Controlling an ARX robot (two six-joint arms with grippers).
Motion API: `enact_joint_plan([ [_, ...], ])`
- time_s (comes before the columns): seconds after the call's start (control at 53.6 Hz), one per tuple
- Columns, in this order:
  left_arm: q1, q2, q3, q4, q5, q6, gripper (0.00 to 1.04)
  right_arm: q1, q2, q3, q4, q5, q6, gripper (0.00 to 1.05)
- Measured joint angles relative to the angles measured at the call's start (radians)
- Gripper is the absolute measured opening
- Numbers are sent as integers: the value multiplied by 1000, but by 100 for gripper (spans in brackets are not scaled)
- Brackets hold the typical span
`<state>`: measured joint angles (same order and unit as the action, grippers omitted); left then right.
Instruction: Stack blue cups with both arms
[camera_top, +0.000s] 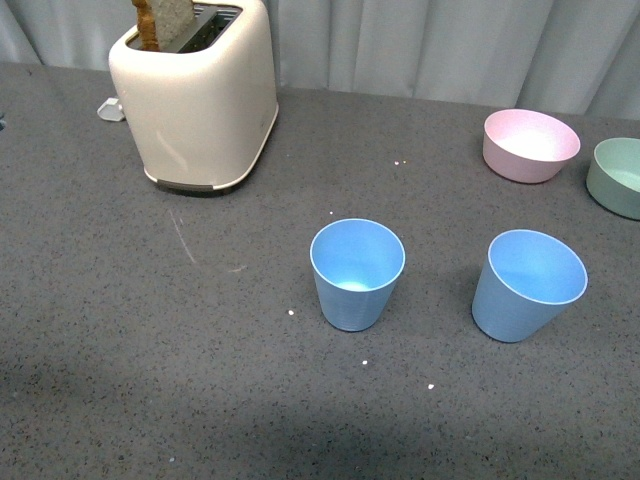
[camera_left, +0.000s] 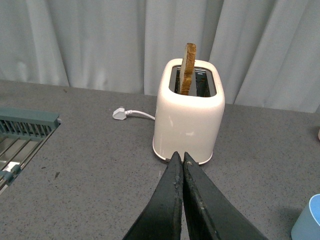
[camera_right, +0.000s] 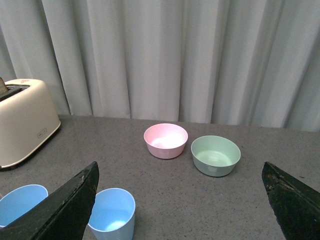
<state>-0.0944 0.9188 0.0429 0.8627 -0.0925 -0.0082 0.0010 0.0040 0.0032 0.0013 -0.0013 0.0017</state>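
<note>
Only the left wrist view shows the left gripper (camera_left: 182, 159), its fingers pressed together on nothing, pointing at the toaster (camera_left: 188, 120). Only the right wrist view shows the right gripper (camera_right: 180, 167), its fingers spread wide and empty. The front view (no arm in it) gives us both blue cups, mouths up on the grey table (camera_top: 100, 350) and well apart. The nearer cup (camera_top: 356, 275) stands in front of the toaster and to its right, and the farther cup (camera_top: 527, 285) is further right again. Farthest from the toaster, a pink bowl (camera_top: 530, 145) sits just beside a green bowl (camera_top: 620, 178). Toast (camera_left: 189, 67) stands in the toaster, and a plug (camera_left: 120, 114) lies beside it.
</note>
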Motion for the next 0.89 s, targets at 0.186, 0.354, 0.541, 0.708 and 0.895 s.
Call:
enact_joint_plan([
  [0.186, 88, -142, -23, -119, 83, 0, 4, 0, 0, 0, 0, 0, 0, 95],
  [0.354, 92, -269, -24, -229, 92, 1, 4, 0, 0, 0, 0, 0, 0, 95],
  [0.541, 92, -389, -24, -339, 92, 1, 4, 0, 0, 0, 0, 0, 0, 95],
  [0.708, 92, -496, -24, -439, 92, 1, 4, 0, 0, 0, 0, 0, 0, 95],
  [0.895, 92, -590, -24, -530, 92, 1, 4, 0, 0, 0, 0, 0, 0, 95],
])
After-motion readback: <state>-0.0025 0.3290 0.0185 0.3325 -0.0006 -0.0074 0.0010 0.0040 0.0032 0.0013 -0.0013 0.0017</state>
